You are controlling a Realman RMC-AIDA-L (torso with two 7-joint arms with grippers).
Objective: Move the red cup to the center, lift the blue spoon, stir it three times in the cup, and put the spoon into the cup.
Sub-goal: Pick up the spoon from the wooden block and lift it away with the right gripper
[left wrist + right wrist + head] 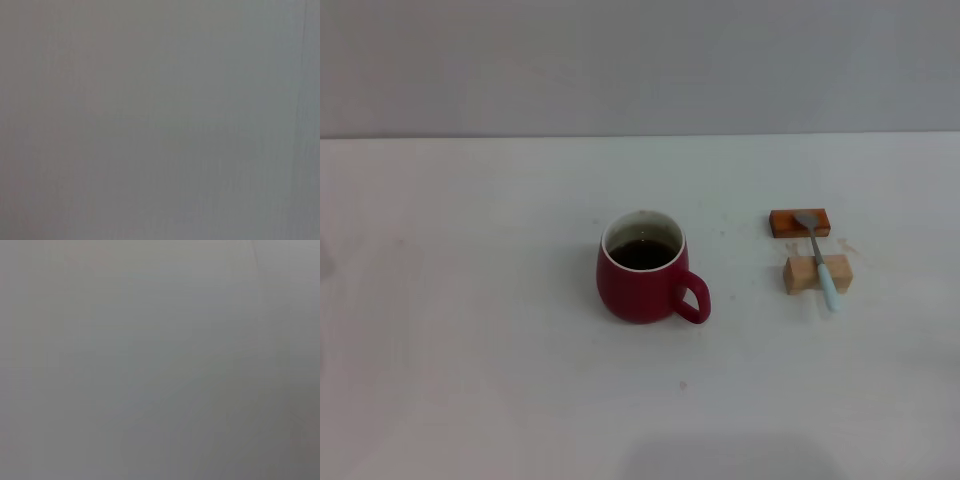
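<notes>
The red cup (pixel 642 268) stands upright near the middle of the white table in the head view, its loop handle pointing to the front right and dark liquid inside. To its right lies the blue spoon (pixel 819 258), its grey bowl resting on an orange-brown block (pixel 800 222) and its pale blue handle across a pale wooden block (pixel 817 273). Neither gripper shows in any view. Both wrist views hold only a plain grey surface.
The white table (pixel 470 330) runs back to a grey wall. The two small blocks sit close together at the right, about a cup's width or more from the cup.
</notes>
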